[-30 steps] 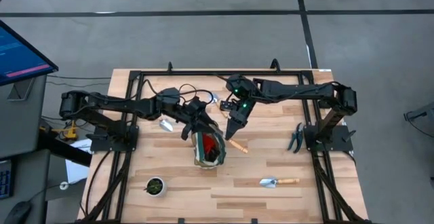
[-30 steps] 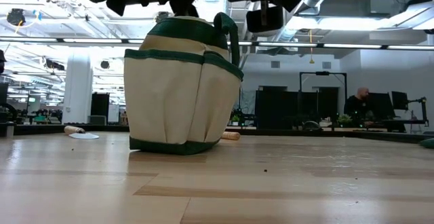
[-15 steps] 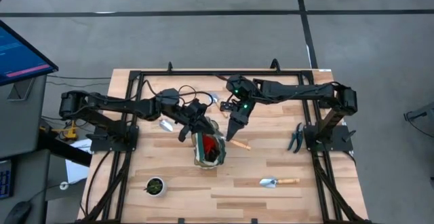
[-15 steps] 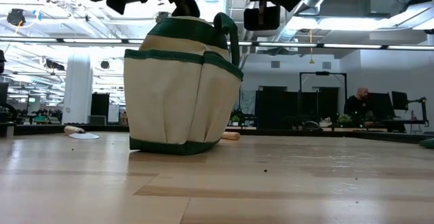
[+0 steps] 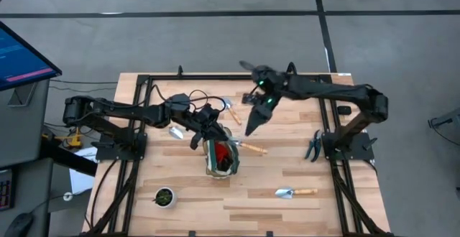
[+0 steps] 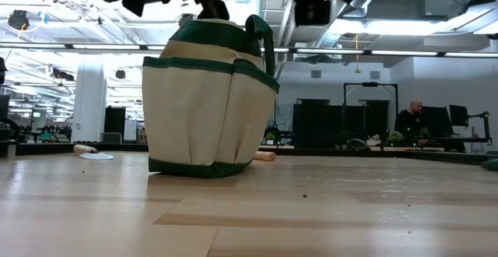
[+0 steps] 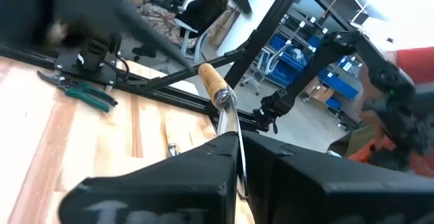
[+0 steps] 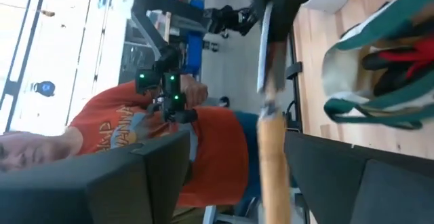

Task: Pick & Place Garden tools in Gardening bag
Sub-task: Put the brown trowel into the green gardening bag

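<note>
Garden tools lie scattered over the wooden table (image 5: 302,215) in the high view: one trowel (image 5: 295,192) rests at lower right of centre with its long axis horizontal, silver blade to the left and wooden handle to the right; a second wooden-handled tool (image 5: 252,148) is held in the air just right of the gardening bag (image 5: 221,158), its axis running slightly down to the right; a third tool (image 5: 231,112) lies above the bag, angled diagonally; a silver blade (image 5: 175,131) shows at the bag's upper left. Green-handled pruners (image 5: 313,145) lie near the right edge, axis roughly vertical. The bag stands upright at frame centre, mouth up, with a red-and-black item (image 5: 224,153) inside; in the low view it is a soft cream fabric tote with dark green trim and side pockets. The left gripper (image 5: 200,133) reaches in from the left with the arm stretched horizontally and hangs at the bag's upper-left rim; the left wrist view shows its fingers closed narrow on a tool (image 7: 224,119), metal shaft between them, wooden handle pointing away. The right gripper (image 5: 251,126) hangs above the table, upper right of the bag, pointing down-left; the right wrist view shows it open beside a wooden-handled tool (image 8: 271,136). A small round white pot (image 5: 164,197) with green stands at lower left.
</note>
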### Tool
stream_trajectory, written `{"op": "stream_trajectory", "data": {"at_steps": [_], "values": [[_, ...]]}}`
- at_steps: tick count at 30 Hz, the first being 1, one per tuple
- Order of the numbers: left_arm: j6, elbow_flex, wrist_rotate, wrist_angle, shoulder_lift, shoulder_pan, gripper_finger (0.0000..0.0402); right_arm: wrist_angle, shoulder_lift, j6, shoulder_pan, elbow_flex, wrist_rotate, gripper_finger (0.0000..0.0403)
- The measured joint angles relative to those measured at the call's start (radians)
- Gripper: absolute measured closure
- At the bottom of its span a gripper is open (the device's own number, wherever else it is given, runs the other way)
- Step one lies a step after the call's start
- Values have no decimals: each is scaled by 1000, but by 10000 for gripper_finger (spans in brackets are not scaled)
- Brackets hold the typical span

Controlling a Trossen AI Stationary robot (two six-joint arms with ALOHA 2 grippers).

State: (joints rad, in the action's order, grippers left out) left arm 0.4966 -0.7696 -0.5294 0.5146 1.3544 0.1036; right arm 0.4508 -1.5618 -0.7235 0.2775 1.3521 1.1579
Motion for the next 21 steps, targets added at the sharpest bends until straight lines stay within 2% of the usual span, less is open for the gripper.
{"op": "stream_trajectory", "data": {"at_steps": [4, 7, 10, 15, 21], "values": [[14, 0, 49, 5, -10, 0, 400, 185, 127, 113, 71, 0, -57, 173], [25, 1, 154, 25, -49, 0, 400, 322, 252, 235, 108, 0, -221, 179], [17, 0, 302, 35, -117, 6, 400, 399, 383, 303, 118, 0, -421, 185], [11, 0, 494, 59, -232, 24, 400, 357, 548, 316, 116, 1, -689, 187], [65, 0, 534, 266, -276, 26, 400, 173, 628, 329, 54, 1, -925, 182]]}}
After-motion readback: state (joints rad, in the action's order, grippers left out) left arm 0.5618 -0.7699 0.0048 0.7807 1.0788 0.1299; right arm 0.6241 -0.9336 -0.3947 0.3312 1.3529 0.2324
